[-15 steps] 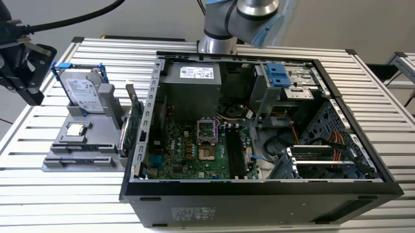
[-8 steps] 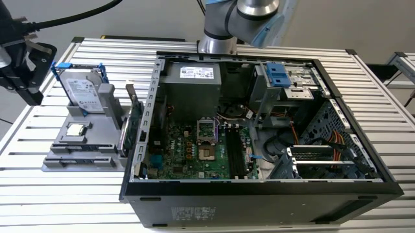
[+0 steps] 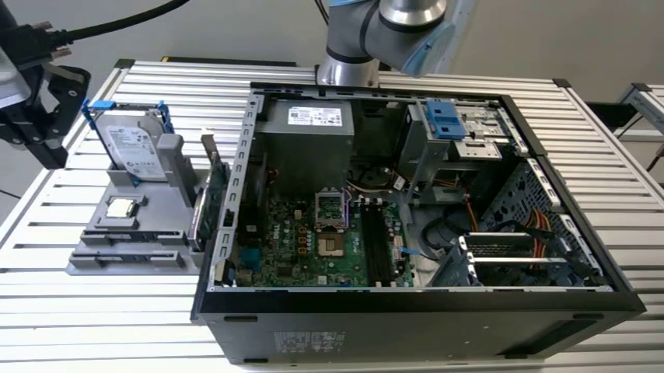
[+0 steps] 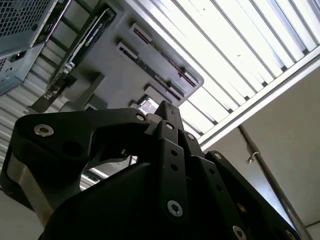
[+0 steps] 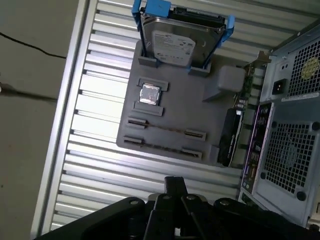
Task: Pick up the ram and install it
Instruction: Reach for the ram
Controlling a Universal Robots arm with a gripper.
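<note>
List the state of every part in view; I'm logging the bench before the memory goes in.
ram, on edge in the grey holder's slots, not gripped.
hard drive, upright in the holder's stand.
square chip, lying flat in its recess.
expansion card, on edge along the holder, beside the case.
computer case, on its side, side panel off.
claw, raised off the table, apart from the ram.

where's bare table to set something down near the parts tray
Bare table slats lie below the parts tray in the exterior view and on the exterior view's left of it. Crowded: the strip between tray and computer case, where an expansion card stands on edge.
</note>
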